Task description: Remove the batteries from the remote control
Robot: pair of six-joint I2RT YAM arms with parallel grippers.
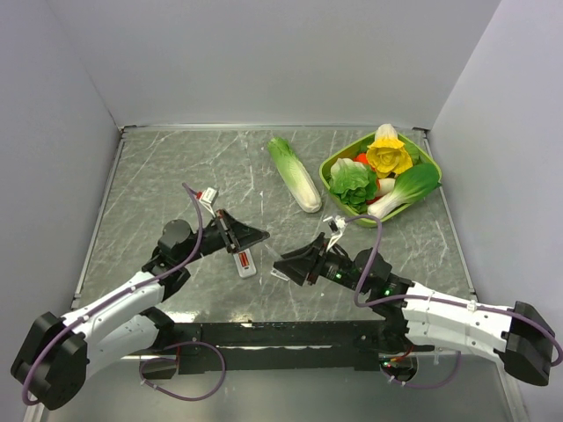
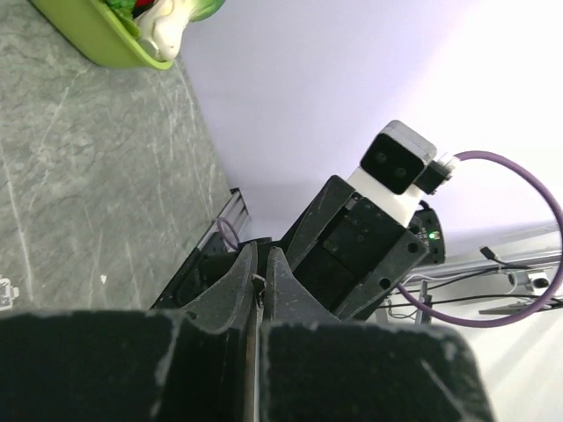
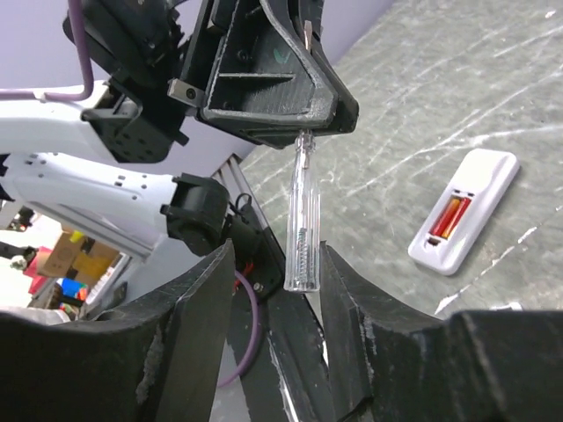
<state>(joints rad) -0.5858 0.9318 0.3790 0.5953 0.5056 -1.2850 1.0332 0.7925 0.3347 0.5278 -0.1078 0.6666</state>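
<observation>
clear tool (image 3: 303,220) under left gripper (image 1: 262,235), between jaws of right gripper (image 3: 277,259), remote control (image 3: 464,211) apparently unobstructed

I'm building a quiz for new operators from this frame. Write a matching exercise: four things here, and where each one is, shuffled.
1 batteries
2 clear stick
3 long cabbage
4 remote

A on the table beside the green bowl
B pinched in the left gripper
C flat on the table, open side up
D inside the remote

Pairs: 1-D, 2-B, 3-A, 4-C

Bright, even light; soft shadows; near foreground blurred in wrist views.
</observation>
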